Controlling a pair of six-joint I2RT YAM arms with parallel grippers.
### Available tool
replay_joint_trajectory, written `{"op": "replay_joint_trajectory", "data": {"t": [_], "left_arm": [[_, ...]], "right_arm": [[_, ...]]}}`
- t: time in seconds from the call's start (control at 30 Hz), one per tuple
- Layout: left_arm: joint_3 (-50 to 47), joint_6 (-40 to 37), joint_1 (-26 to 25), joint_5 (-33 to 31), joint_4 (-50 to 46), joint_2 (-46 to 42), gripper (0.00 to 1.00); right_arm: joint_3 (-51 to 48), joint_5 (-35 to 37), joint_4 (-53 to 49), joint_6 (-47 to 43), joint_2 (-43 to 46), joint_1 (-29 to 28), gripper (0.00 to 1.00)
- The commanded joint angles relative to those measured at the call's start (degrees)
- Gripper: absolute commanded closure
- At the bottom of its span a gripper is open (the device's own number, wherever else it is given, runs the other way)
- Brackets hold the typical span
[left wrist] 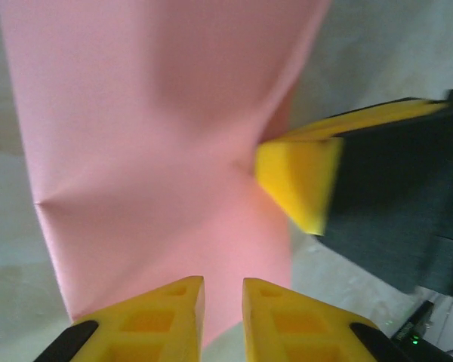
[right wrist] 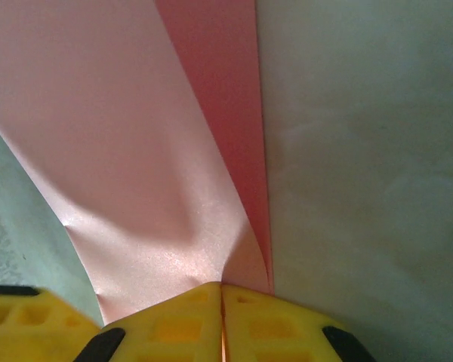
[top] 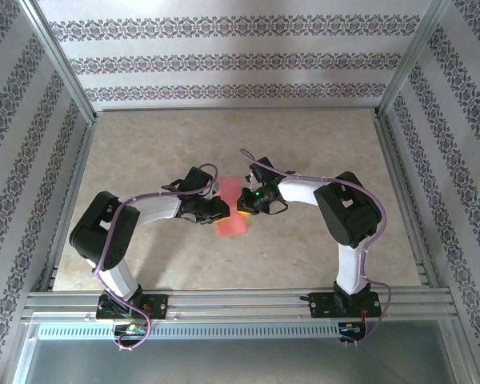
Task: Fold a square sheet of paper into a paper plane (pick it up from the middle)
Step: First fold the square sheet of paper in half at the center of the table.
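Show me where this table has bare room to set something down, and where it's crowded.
Free: the far half of the table, between the back wall and the arms. Also free is the near strip between the two arm bases, in front of the pink sheet. Crowded: the centre, where the left arm and right arm meet at the sheet.

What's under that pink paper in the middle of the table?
Around the pink paper the pale marbled tabletop shows, and the sheet appears to rest on it. The patch directly beneath is covered, so anything flat there would be hidden.
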State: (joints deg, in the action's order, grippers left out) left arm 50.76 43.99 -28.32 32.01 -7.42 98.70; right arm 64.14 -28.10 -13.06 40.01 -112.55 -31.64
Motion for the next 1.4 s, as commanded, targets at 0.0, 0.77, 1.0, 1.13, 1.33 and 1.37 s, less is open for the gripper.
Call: {"op": "replay_joint_trajectory", "data": {"t": [0.0, 0.77, 1.0, 1.13, 1.33, 1.37], "left_arm": [[0.54, -0.07, 0.76, -1.25, -1.46, 1.25, 0.79], [-4.69, -9.19, 1.05, -0.15, -9.23, -9.69, 0.79], [-0.27, -3.95, 1.23, -0.15, -0.23, -5.30, 0.79], [1.59, -3.24, 1.85, 0.02, 1.04, -2.31, 0.79], [4.39, -2.73, 2.83, 0.81, 3.93, 1.70, 0.79], [4.89, -2.62, 3.20, 1.46, 4.69, 2.52, 0.79]], "right_arm": [[-3.63, 12.37, -9.59, -1.82, -7.21, 0.70, 0.90], [-2.44, 12.36, -10.66, -3.74, -6.60, 1.23, 0.89], [-2.24, 11.15, -11.55, -7.97, -5.24, 1.89, 0.89], [-2.08, 10.46, -12.30, -10.29, -4.57, 2.41, 0.88], [-1.31, 9.38, -12.43, -10.53, -5.16, 3.16, 0.88], [-1.17, 9.22, -12.43, -10.47, -5.24, 3.18, 0.88]]}}
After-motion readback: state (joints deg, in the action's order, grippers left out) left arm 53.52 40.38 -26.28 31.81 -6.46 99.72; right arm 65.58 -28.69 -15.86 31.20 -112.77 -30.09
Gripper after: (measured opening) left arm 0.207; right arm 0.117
